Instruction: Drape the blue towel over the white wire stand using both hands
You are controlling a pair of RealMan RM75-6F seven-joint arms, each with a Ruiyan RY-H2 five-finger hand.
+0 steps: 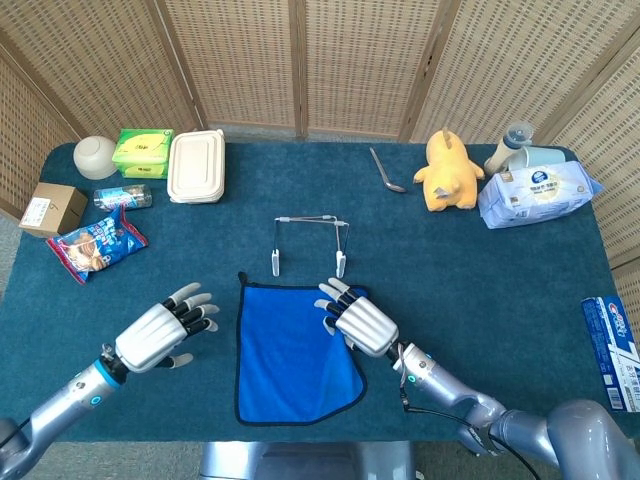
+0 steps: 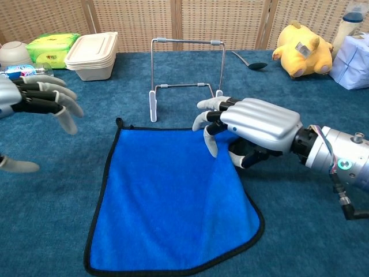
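My right hand (image 1: 360,322) grips the blue towel's (image 1: 290,355) far right corner; my left hand (image 1: 160,333) hovers spread beside it, below the white wire stand (image 1: 308,243).

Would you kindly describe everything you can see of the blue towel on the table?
The blue towel is a soft, fuzzy-looking cloth in bright blue, edged with dark trim and bearing a small loop at its far left corner. It lies spread flat on the dark teal table cloth, just in front of the white wire stand, not touching it. The right robot hand grips its far right corner between thumb and fingers. The left robot hand hovers beside it, apart, fingers spread.
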